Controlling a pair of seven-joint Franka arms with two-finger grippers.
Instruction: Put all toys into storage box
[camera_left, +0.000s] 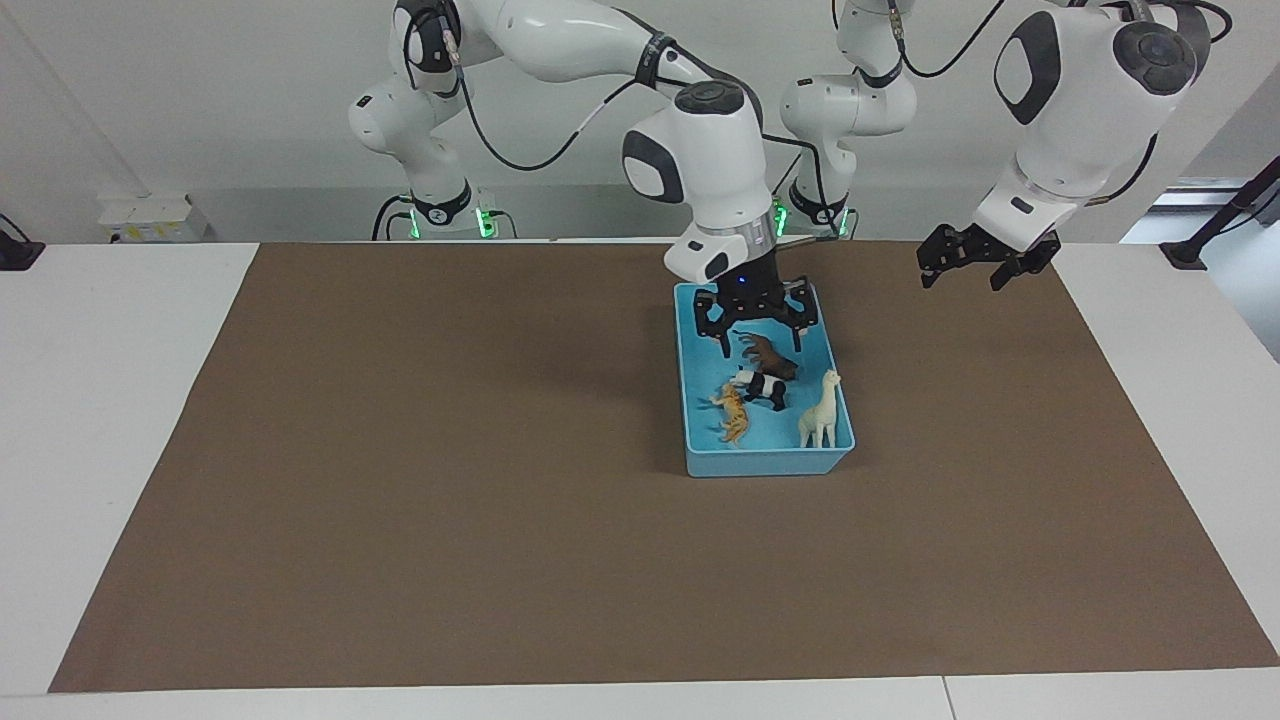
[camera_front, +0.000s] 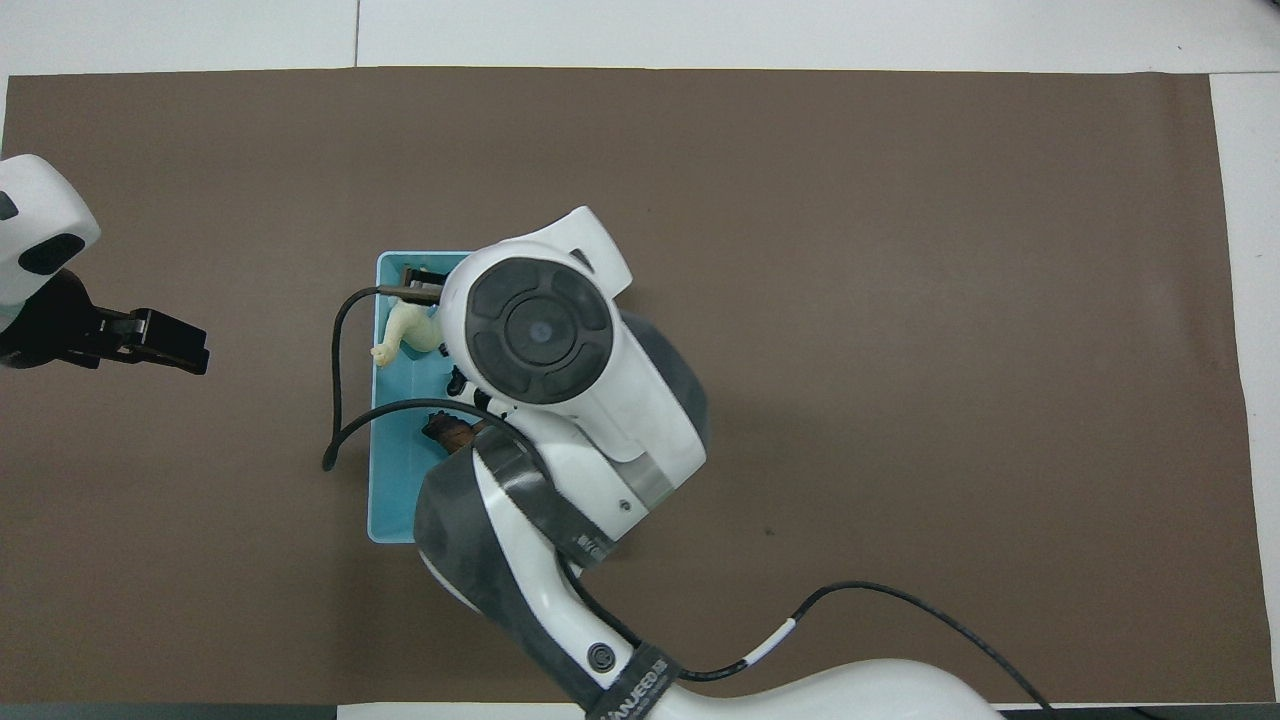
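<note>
Hanging over the end of the storage box (camera_left: 832, 345) farthest from the robots, the right gripper (camera_left: 756, 325) has its fingers spread and nothing between them. Nearest the robots lies the dark brown lion (camera_left: 768, 354); next out come the panda (camera_left: 762, 388) and the tiger (camera_left: 733, 412), both on the box floor. Farthest from the robots, the cream giraffe (camera_left: 820, 410) stands upright in the corner toward the left arm's end of the table, clear of the gripper. All four toys are inside the low blue walls, so the sorting looks complete. The left gripper (camera_left: 975, 260) waits with its fingers apart over the brown mat (camera_left: 450, 480), off to the side of the box, out of the way.
</note>
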